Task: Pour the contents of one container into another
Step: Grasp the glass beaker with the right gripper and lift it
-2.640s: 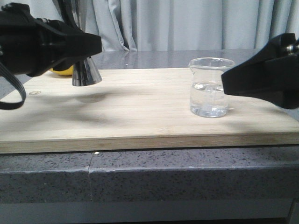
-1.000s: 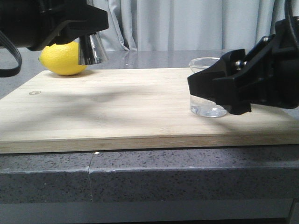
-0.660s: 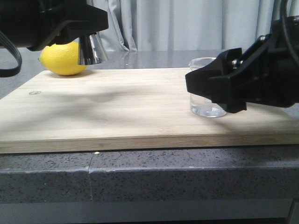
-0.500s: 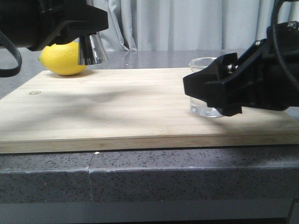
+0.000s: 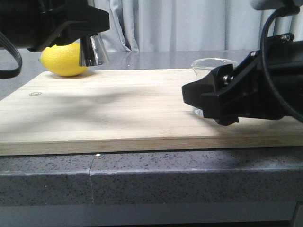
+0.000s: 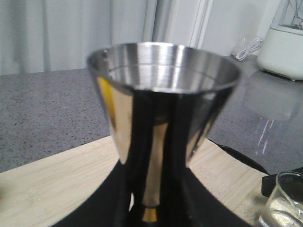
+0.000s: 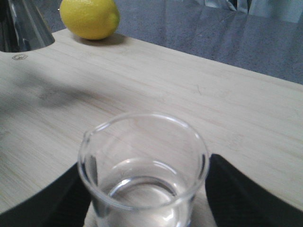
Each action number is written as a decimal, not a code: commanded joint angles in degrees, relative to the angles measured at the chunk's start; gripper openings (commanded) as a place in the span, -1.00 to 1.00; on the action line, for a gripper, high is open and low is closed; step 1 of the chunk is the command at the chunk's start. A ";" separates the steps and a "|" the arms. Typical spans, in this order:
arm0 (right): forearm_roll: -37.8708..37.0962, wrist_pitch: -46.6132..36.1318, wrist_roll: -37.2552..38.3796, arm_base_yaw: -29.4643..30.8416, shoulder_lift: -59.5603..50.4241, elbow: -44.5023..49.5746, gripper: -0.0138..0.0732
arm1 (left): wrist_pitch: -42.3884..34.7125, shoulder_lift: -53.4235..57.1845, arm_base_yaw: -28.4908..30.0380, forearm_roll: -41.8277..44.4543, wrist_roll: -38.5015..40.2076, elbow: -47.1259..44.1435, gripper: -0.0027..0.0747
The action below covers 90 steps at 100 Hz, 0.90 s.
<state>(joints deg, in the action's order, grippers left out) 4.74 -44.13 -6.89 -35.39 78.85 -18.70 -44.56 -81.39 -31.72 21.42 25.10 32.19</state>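
Fingers (image 7: 42, 203) of right gripper (image 7: 144, 208) spread wide either side of beaker (image 7: 144, 175), one dark pad on each flank, right up against the glass but can't tell if actually pressing. Left gripper (image 6: 151, 208) clamped on the waist of jigger (image 6: 161, 109), held upright off the board, up near the back left corner in the front view.

Beaker (image 5: 213, 64) sitting on board (image 5: 118, 109) toward the right side, mostly hidden behind the right gripper (image 5: 208, 101) from the front, only rim and a bit of base showing. Clear liquid inside, filling roughly the lower part, spout facing toward the jigger side. Jigger (image 5: 91, 49) bowl open end up, shiny inside, can't tell if anything's in it.

Count: one beaker, one jigger, one lemon (image 5: 62, 59), one board. Lemon at the back left corner of the board, just behind the jigger from the front
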 commanded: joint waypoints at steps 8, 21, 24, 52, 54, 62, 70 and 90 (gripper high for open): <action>-0.82 -6.48 -0.62 -0.02 -0.30 -1.44 0.36 | -4.86 1.91 0.12 -1.03 0.57 1.87 -0.98; -0.82 -6.70 -0.62 -0.02 -0.30 -1.44 0.36 | -4.86 1.91 0.12 -1.03 0.57 1.87 -0.98; -0.82 -6.70 -0.62 -0.02 -0.30 -1.44 0.35 | -4.86 1.91 0.12 -1.03 0.57 1.87 -0.98; -0.82 -6.70 -0.62 -0.02 -0.30 -1.44 0.02 | -4.86 1.91 0.12 -1.03 0.57 1.87 -0.98; -0.82 -6.70 -0.62 -0.02 -0.30 -1.44 -0.02 | -4.86 1.91 0.12 -1.03 0.57 1.87 -0.98; -0.82 -6.70 -0.62 -0.02 -0.30 -1.44 -0.13 | -4.86 1.91 0.12 -1.03 0.57 1.87 -0.98; -0.82 -6.70 -0.62 -0.02 -0.30 -1.44 -0.20 | -4.86 1.91 0.12 -1.03 0.57 1.87 -0.98; -0.82 -6.70 -0.62 -0.02 -0.30 -1.44 -0.23 | -4.86 1.91 0.12 -1.03 0.57 1.87 -0.98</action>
<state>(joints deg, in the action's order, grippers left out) 4.74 -46.02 -6.89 -35.39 79.44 -18.70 -44.47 -81.39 -31.72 21.42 25.10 32.19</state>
